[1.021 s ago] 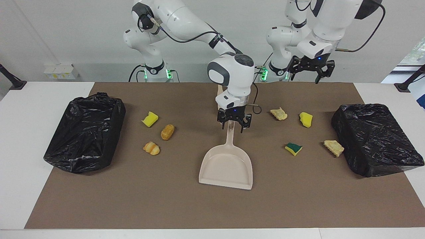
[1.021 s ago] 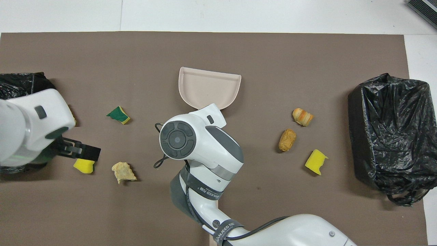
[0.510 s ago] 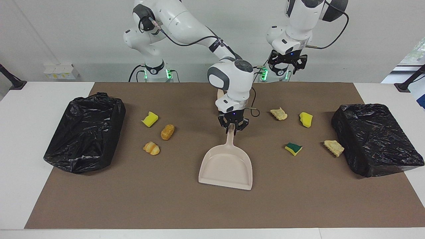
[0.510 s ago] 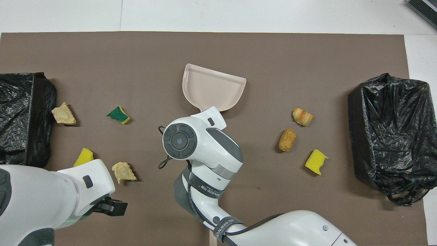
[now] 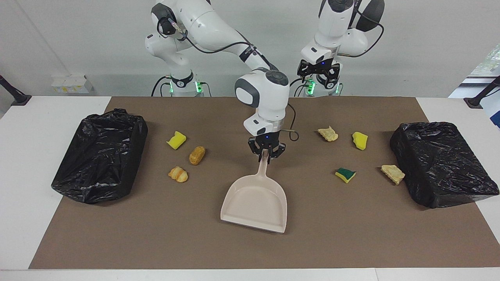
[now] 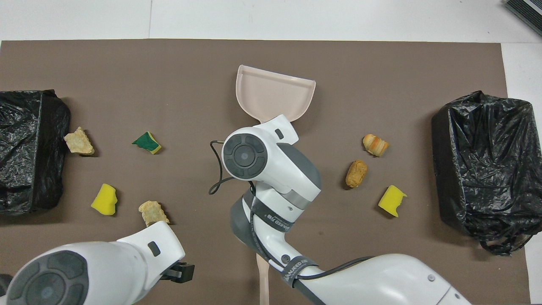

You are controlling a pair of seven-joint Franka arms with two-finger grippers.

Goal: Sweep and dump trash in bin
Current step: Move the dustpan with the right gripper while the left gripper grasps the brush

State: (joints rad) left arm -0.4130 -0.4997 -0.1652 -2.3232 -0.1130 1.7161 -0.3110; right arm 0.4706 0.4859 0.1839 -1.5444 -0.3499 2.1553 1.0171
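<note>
My right gripper (image 5: 266, 153) is shut on the handle of the beige dustpan (image 5: 254, 203) at mid-table; the pan (image 6: 275, 91) points away from the robots. Three trash bits lie toward the right arm's end: a yellow sponge (image 5: 176, 139), a brown bread piece (image 5: 197, 155) and a pastry piece (image 5: 178, 174). Several lie toward the left arm's end, among them a green-faced sponge (image 5: 345, 175), a yellow sponge (image 5: 360, 140) and a pastry chunk (image 5: 328, 134). My left gripper (image 5: 318, 73) is open and empty, raised over the mat's edge nearest the robots.
A black-bagged bin (image 5: 101, 156) stands at the right arm's end and another (image 5: 441, 164) at the left arm's end. A beige brush handle (image 6: 261, 279) shows at the mat's edge nearest the robots, its bristles hidden. A brown mat (image 5: 156, 242) covers the table.
My right gripper closed on the dustpan handle and pushed the pan farther from the robots, slightly toward the right arm's end. My left arm swung back from the left-end trash to the robots' edge.
</note>
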